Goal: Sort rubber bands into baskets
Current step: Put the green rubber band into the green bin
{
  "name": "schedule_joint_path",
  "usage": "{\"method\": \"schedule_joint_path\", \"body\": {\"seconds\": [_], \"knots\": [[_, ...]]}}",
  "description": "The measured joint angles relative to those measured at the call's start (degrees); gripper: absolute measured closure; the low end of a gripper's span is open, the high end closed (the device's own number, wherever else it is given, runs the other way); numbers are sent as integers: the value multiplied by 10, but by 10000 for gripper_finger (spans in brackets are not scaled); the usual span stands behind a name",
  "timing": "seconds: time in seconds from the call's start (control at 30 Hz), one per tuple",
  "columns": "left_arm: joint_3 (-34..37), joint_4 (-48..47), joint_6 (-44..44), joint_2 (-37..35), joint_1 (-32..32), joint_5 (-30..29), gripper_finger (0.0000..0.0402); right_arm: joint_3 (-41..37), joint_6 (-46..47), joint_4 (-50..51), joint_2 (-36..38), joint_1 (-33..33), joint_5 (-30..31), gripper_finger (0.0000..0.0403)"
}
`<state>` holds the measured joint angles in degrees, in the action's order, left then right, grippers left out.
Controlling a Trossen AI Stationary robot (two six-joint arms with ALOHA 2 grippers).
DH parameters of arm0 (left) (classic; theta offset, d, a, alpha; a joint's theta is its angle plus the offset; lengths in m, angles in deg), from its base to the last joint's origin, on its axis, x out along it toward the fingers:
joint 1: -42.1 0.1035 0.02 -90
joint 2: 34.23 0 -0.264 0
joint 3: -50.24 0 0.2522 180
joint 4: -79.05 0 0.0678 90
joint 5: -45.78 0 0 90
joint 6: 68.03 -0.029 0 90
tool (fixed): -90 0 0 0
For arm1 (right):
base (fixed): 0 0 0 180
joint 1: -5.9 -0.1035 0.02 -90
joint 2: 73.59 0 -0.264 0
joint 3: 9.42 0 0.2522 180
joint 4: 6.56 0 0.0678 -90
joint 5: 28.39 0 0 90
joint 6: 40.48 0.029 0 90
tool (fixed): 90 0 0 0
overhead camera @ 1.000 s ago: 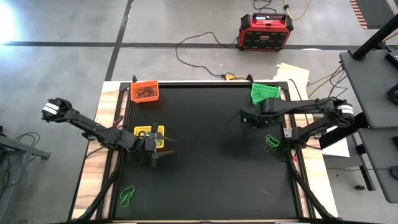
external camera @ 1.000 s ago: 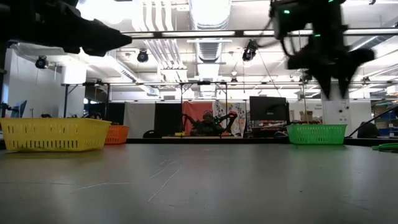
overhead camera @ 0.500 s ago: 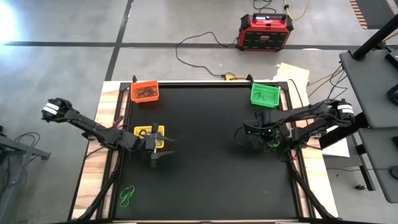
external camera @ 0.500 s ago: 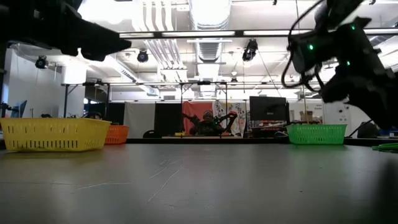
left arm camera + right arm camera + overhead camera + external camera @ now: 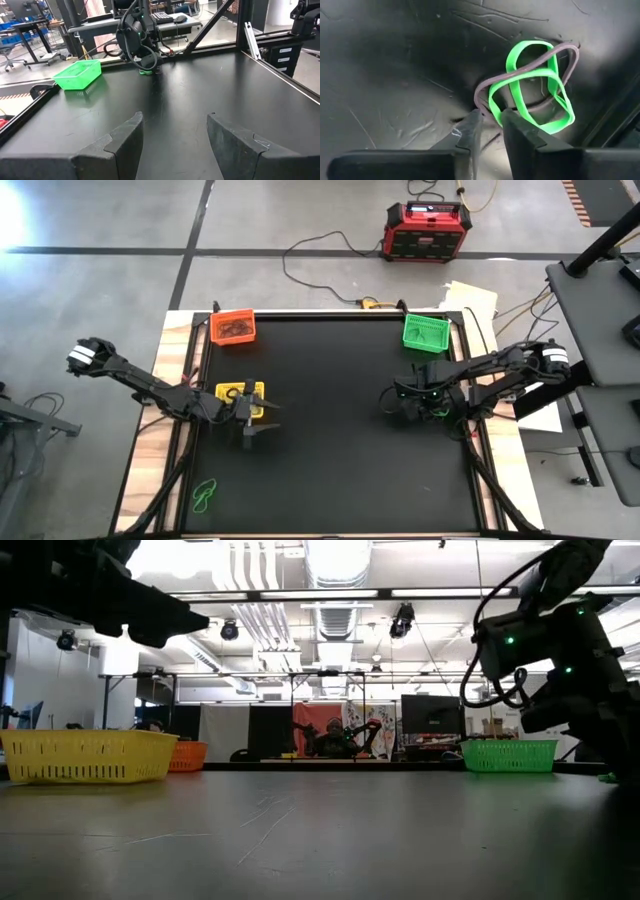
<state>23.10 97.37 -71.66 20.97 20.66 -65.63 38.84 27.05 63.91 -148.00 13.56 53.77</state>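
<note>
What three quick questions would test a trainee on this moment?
1. True or false: the orange basket is empty.
2. The right end effector is down at: A) a green band tangled with a brownish band; B) a basket; C) a cable.
3. Fill in: the left end effector hovers open beside the ___ basket.
Key: 1 false, dark bands lie in it; 2 A; 3 yellow.
</note>
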Motion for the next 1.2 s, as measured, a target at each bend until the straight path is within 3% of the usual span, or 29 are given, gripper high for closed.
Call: {"method": "schedule_joint_path", "body": {"seconds": [0.23,0.93,1.2], "knots": [[0,0,-1,0,0,0,201,6,-6,0,2,3,0,353],[0,1,-5,0,0,0,201,7,-72,-2,0,39,42,356],[0,1,-5,0,0,0,201,10,-102,-1,1,39,46,393]]}}
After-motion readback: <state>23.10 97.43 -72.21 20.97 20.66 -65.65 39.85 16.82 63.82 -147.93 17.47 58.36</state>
